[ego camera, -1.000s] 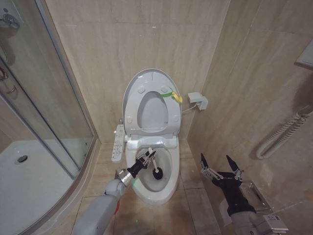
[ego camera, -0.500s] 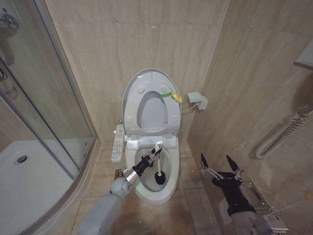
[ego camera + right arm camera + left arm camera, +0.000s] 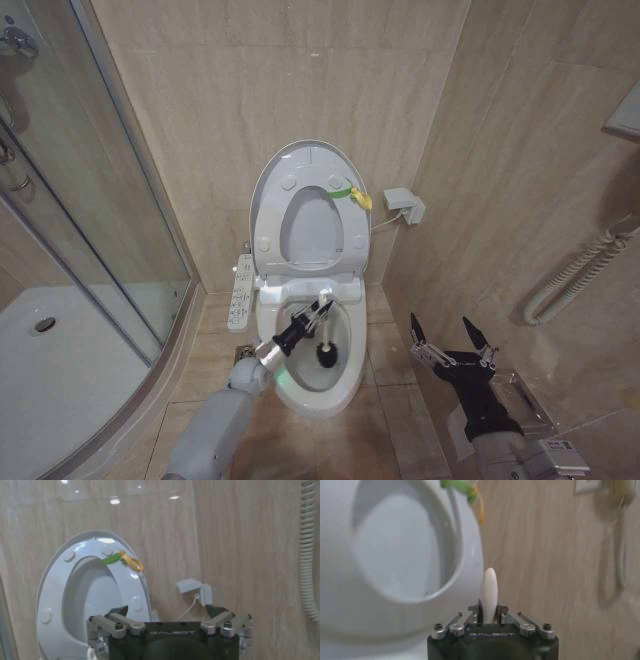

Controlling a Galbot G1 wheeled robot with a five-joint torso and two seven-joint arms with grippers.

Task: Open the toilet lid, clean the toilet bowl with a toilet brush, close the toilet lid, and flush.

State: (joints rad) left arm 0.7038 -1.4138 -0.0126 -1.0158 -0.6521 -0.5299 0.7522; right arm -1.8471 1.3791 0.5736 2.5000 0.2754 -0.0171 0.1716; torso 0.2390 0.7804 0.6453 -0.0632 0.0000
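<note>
The toilet lid [image 3: 300,165] stands raised against the tiled wall, the ring-shaped seat [image 3: 310,228] up against it, and a green-and-yellow loop tag [image 3: 352,194] hangs at the seat's edge. Below, the toilet bowl [image 3: 345,375] lies open, with the slim button panel [image 3: 241,291] at its side.

The left gripper [image 3: 318,314] reaches over the bowl, jaws clamped on the white handle of the toilet brush [image 3: 326,338], whose dark head sits down inside the basin. In the left wrist view the handle's rounded tip [image 3: 488,588] pokes up between the jaws; the brush head is hidden behind the gripper body.

The right gripper [image 3: 451,337] hangs beside the toilet near the side wall, jaws apart and holding nothing. Its arm is cut off at the picture's lower edge.
</note>
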